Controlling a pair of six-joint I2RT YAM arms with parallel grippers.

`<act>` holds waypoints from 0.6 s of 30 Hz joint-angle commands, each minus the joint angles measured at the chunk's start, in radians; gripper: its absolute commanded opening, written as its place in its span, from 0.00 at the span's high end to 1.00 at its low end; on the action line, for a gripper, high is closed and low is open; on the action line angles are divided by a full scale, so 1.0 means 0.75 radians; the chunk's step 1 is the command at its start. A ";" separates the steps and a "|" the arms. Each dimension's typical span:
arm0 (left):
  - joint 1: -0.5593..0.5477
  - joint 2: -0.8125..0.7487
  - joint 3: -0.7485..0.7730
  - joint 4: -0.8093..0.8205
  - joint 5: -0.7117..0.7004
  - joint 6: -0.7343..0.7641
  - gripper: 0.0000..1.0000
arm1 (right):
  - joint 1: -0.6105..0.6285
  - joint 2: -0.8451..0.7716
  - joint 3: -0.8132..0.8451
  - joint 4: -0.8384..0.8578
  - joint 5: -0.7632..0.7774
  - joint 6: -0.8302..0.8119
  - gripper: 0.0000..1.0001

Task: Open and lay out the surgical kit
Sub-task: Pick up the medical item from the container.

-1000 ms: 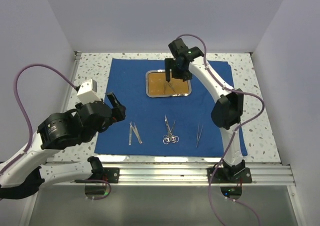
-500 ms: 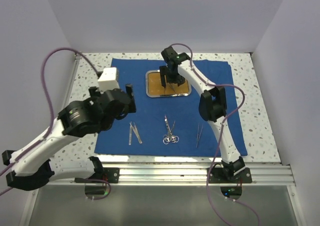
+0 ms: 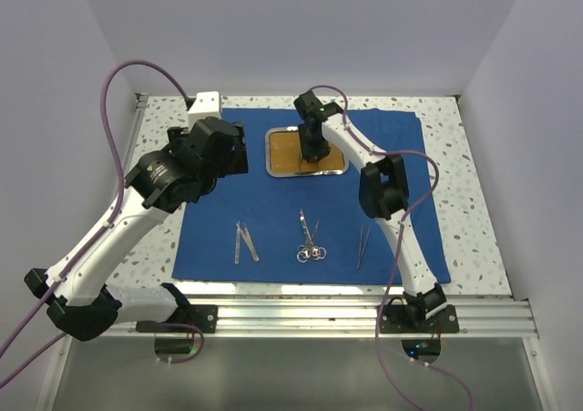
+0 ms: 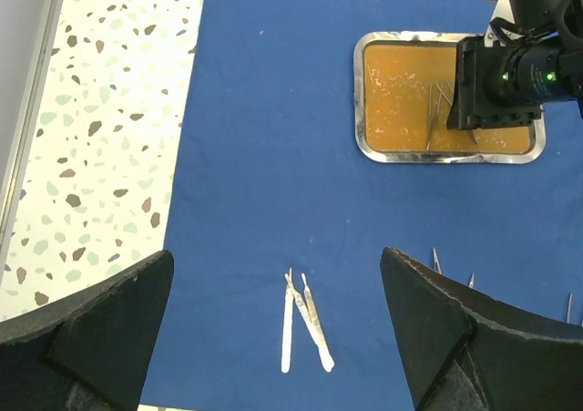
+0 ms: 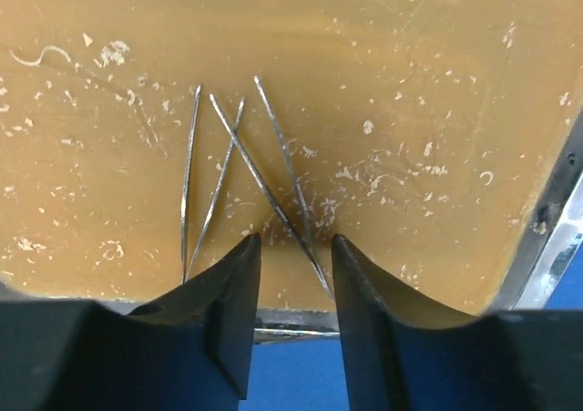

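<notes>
The royal-blue cloth (image 3: 273, 210) lies spread flat. The steel tray (image 3: 270, 152) with the orange-brown floor sits on its far middle. My right gripper (image 3: 312, 147) is low in the tray, open by a narrow gap. In the right wrist view its tips (image 5: 293, 251) straddle the near ends of thin silver tweezers (image 5: 273, 179) lying crossed on the tray floor (image 5: 410, 83). My left gripper (image 3: 235, 156) is wide open and empty, high above the cloth. In its wrist view the gripper (image 4: 278, 338) looks down on flat silver handles (image 4: 305, 324).
On the near cloth lie the flat silver handles (image 3: 244, 242), ring-handled scissors and forceps (image 3: 310, 242) and a pair of tweezers (image 3: 363, 245). The speckled tabletop (image 3: 164, 138) borders the cloth. White walls close off the left, right and back.
My left arm has swung toward the far side, over the cloth beside the tray. My right gripper has lowered into the tray over the tweezers.
</notes>
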 commanded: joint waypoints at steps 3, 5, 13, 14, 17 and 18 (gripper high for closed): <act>0.018 0.001 0.050 0.000 0.026 0.024 0.00 | -0.028 0.045 -0.024 0.062 0.006 -0.016 0.72; 0.022 0.001 0.050 0.000 0.034 0.018 0.00 | -0.033 0.047 -0.028 0.064 0.002 -0.012 0.94; 0.040 0.005 0.054 0.006 0.034 0.040 0.00 | -0.037 -0.065 -0.024 0.041 0.047 -0.020 1.00; 0.045 0.005 0.052 0.009 0.034 0.047 0.00 | -0.041 -0.087 -0.018 0.025 0.053 -0.018 1.00; 0.065 -0.003 0.040 0.045 0.052 0.083 0.00 | -0.047 -0.218 -0.020 -0.016 0.092 -0.010 1.00; 0.071 -0.005 0.020 0.080 0.062 0.098 0.00 | -0.047 -0.253 -0.034 -0.024 0.102 -0.008 1.00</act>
